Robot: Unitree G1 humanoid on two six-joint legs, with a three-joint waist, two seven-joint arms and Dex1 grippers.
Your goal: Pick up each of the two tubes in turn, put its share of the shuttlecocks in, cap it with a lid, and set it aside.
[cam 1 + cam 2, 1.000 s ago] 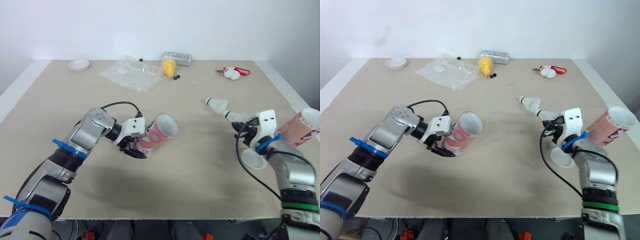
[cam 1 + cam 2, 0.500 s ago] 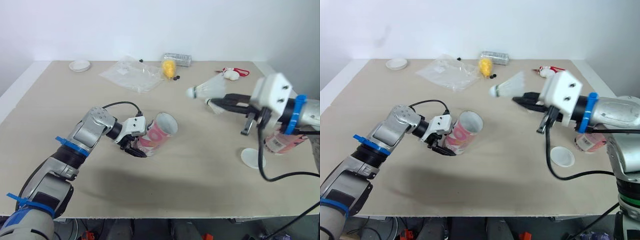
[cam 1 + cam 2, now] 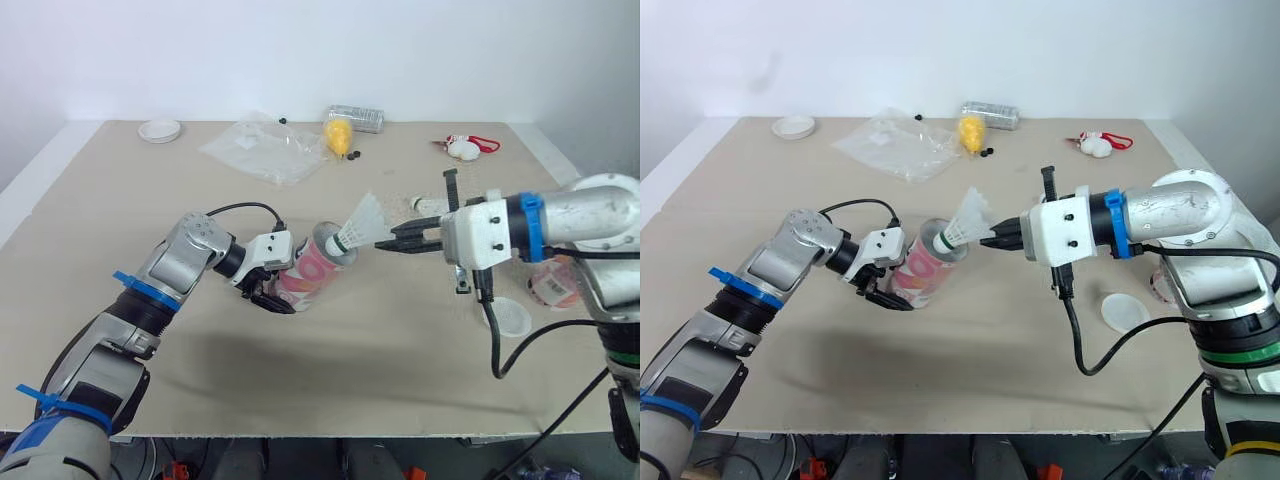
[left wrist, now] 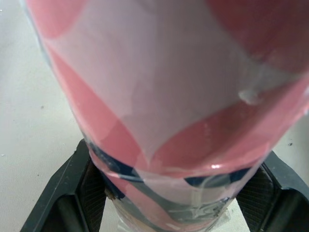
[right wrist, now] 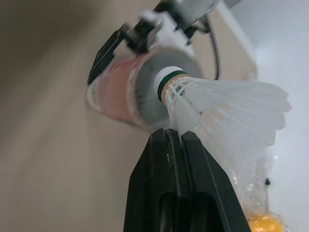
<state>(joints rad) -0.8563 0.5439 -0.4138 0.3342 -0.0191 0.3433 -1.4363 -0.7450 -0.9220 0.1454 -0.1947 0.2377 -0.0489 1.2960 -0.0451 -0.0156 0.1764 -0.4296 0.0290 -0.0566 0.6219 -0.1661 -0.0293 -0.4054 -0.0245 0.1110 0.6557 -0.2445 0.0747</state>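
Loading a shuttlecock. My left gripper is clamped on the lower end of the pink tube. I hold the tube tilted above the table with its open mouth turned toward the right arm, so it can be fed from the side. My right gripper is closed on the feather skirt of a white shuttlecock, cork end leading. The cork sits right at the tube's mouth, and I judge it not yet inside.

The second tube is near the right edge, partly hidden by my right arm, with a white lid just beside it. Another shuttlecock lies beyond the right gripper. Well apart at the far edge are a clear bag, a yellow object and a small white dish. Nothing stands between cork and mouth.
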